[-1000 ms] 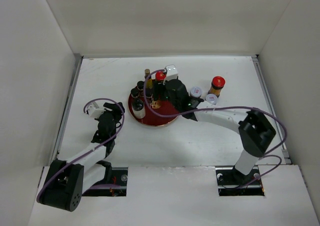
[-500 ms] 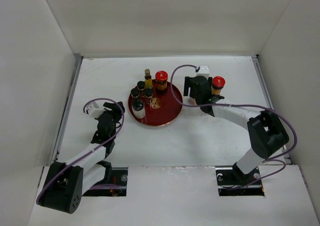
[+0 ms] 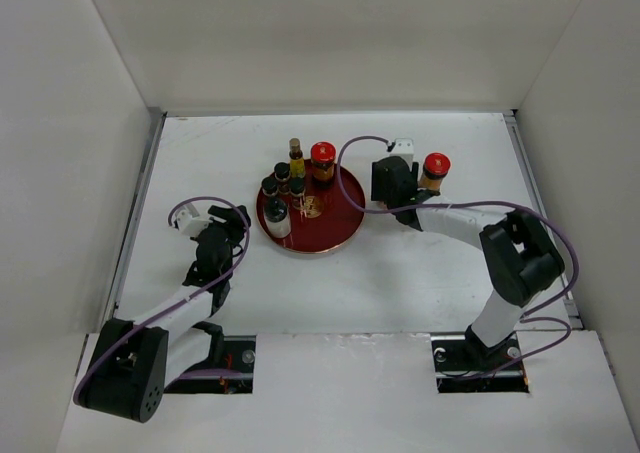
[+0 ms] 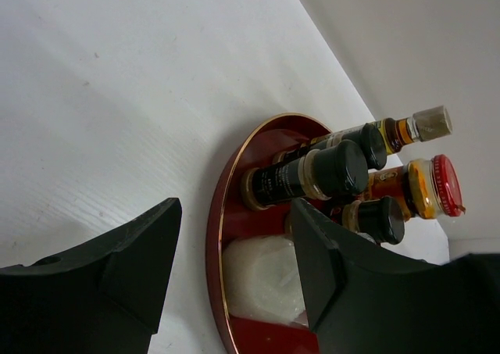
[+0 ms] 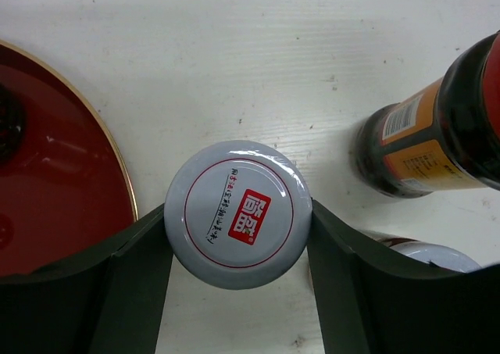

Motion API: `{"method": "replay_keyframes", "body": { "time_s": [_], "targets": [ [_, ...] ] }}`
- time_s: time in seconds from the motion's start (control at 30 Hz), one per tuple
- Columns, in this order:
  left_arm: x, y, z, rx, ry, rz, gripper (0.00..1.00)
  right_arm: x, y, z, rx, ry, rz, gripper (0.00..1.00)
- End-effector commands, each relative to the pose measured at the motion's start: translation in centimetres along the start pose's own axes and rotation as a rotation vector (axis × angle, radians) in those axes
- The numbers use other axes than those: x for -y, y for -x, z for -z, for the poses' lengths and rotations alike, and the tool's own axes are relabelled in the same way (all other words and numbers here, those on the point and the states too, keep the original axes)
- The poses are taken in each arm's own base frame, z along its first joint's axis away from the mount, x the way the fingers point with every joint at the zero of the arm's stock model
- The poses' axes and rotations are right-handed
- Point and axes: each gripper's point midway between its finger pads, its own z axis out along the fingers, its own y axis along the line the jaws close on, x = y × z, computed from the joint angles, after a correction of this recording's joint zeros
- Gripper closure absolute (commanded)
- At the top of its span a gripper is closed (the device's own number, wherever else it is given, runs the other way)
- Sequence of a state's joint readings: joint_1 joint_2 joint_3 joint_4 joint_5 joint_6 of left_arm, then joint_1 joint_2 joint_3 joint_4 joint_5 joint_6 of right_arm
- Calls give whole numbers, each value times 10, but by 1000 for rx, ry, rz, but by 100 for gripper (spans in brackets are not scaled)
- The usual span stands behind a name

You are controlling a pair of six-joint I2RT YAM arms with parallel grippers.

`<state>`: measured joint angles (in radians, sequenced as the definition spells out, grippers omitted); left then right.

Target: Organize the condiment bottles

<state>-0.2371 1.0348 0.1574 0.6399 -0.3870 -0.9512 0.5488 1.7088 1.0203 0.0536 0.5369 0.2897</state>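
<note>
left gripper (image 4: 234,213) idle, jaws apart and empty; right gripper (image 5: 237,213) clamped on a white-lidded jar (image 5: 234,241).
tray (image 3: 335,231) lies just left of that jar, which stands upright on the table (image 5: 234,57) beside the rim; the right arm is nearer, so the carry likely goes left over the rim.

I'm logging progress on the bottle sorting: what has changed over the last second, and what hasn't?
The right end effector swung rightward off the tray and closed around a white-lidded jar on the table, fingers against both sides of its lid. The left end effector, the bottles on the tray and the red-lidded jar on the table stayed put.
</note>
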Motion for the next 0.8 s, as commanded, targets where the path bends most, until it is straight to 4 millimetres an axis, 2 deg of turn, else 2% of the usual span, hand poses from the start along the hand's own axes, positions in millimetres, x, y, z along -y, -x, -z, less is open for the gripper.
{"method": "replay_keyframes", "body": {
  "time_s": [0.0, 0.2, 0.33, 0.43, 0.6, 0.77],
  "targets": [
    [20, 12, 0, 37, -61, 32, 44, -5, 31, -3, 82, -3, -64, 36],
    [16, 8, -2, 28, -47, 23, 44, -8, 68, 9, 211, 31, -99, 49],
    [15, 7, -3, 31, -40, 19, 44, -9, 88, 25, 262, 49, -110, 49],
    [18, 7, -2, 28, -50, 22, 44, -19, 102, 40, 309, 86, -111, 49],
    [15, 8, -2, 39, -41, 19, 44, -56, 112, 59, 338, 181, -90, 49],
    [17, 10, -2, 46, -45, 14, 44, -105, 111, 56, 322, 287, -78, 48]
  ]
}}
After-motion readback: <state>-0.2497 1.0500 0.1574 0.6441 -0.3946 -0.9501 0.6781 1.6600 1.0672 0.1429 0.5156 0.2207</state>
